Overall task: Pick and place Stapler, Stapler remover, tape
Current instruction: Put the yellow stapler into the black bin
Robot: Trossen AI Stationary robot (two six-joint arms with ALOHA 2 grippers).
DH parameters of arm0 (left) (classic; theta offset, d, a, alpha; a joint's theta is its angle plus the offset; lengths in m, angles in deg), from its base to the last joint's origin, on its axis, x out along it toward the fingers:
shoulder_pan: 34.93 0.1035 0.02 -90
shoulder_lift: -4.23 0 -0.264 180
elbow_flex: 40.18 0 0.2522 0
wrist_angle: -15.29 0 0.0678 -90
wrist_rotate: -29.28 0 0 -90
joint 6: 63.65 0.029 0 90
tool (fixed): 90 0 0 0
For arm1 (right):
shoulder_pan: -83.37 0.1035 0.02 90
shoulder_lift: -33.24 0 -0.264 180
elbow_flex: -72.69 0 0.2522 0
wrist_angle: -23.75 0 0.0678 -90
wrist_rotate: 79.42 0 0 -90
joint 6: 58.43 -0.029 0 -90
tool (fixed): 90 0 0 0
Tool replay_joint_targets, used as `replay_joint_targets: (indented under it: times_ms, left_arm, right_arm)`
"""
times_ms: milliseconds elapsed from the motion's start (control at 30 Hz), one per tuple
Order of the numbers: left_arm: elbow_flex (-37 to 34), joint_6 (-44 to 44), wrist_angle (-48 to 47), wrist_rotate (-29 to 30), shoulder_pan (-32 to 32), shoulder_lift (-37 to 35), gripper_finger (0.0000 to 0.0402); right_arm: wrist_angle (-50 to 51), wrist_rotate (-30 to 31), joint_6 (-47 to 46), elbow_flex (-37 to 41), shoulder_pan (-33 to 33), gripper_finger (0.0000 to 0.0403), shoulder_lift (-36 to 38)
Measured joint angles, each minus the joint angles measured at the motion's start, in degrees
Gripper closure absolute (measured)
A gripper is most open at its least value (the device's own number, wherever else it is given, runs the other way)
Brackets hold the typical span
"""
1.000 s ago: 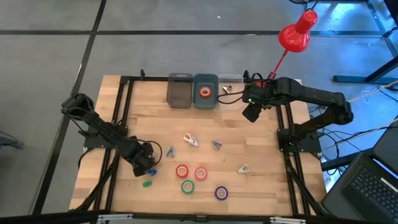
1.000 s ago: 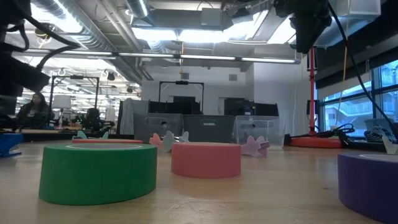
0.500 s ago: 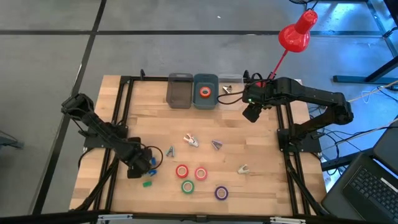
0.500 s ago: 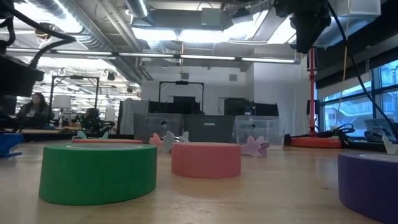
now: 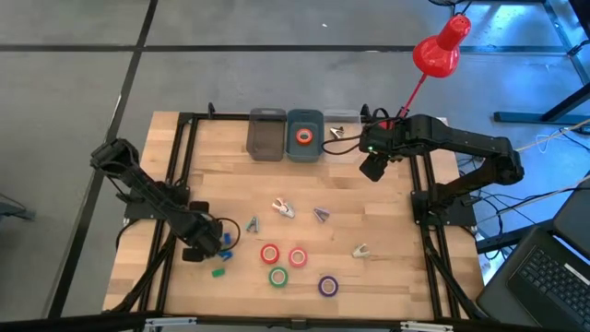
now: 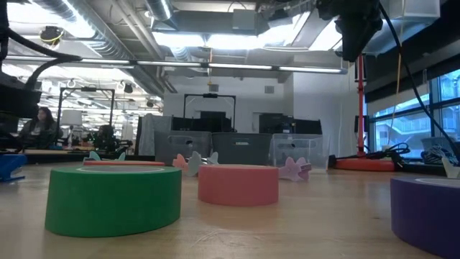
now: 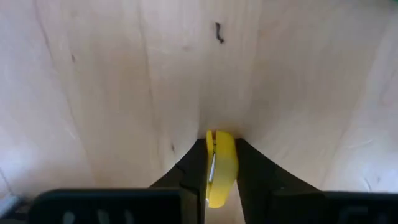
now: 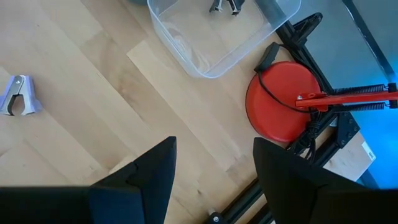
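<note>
progress is partial: one orange tape [image 5: 304, 136] sits in the blue bin [image 5: 305, 124] at the back; red tape [image 5: 269, 254], a second red roll [image 5: 297, 257], green tape [image 5: 277, 276] and purple tape [image 5: 327, 286] lie loose on the tabletop [image 5: 387, 221], staple removers scattered between. at left, we see the left gripper [image 7: 221, 163] low near the edge, jaws clamped on a small yellow piece [image 7: 221, 168]. the right gripper [image 8: 214, 158] hovers by the clear bin [image 8: 205, 37], jaws apart, empty.

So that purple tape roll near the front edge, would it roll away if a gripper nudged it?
Probably not. The purple tape roll lies flat on the table, so a nudge should slide it. It looks small and light, so it may skid easily. Tipped onto its rim, it could roll.
</note>
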Motion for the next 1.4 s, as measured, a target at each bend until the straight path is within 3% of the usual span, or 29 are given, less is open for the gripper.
replay_joint_targets:
  times_ms: [233,500,700,1000,1200,1400]
  left_arm:
    - [4.44,1.82,0.32,-1.88,4.20,0.11,0.0352]
    - [11.69,14.03,0.69,3.50,14.97,0.10,0.0352]
    - [12.85,26.35,6.70,6.12,30.84,-1.62,0.0352]
    - [20.08,45.38,20.83,3.28,62.83,-2.62,0.0352]
    - [31.21,48.47,22.47,-4.30,80.11,7.31,0.0352]
    - [45.03,52.13,13.44,-6.54,84.10,24.20,0.0352]
  right_arm:
    - [-2.38,0.00,-0.05,-0.02,0.00,0.0188,0.00]
    - [-2.20,0.00,-0.09,-0.02,-0.02,0.0188,0.00]
    - [0.79,0.01,-0.35,-0.02,0.00,0.0188,0.00]
    - [3.54,-2.26,-2.44,-0.03,-0.01,0.0188,1.34]
    - [3.41,-1.72,-4.17,-0.02,-0.07,0.0188,3.36]
    - [3.01,-0.95,-4.83,-0.02,-0.48,0.0188,3.96]
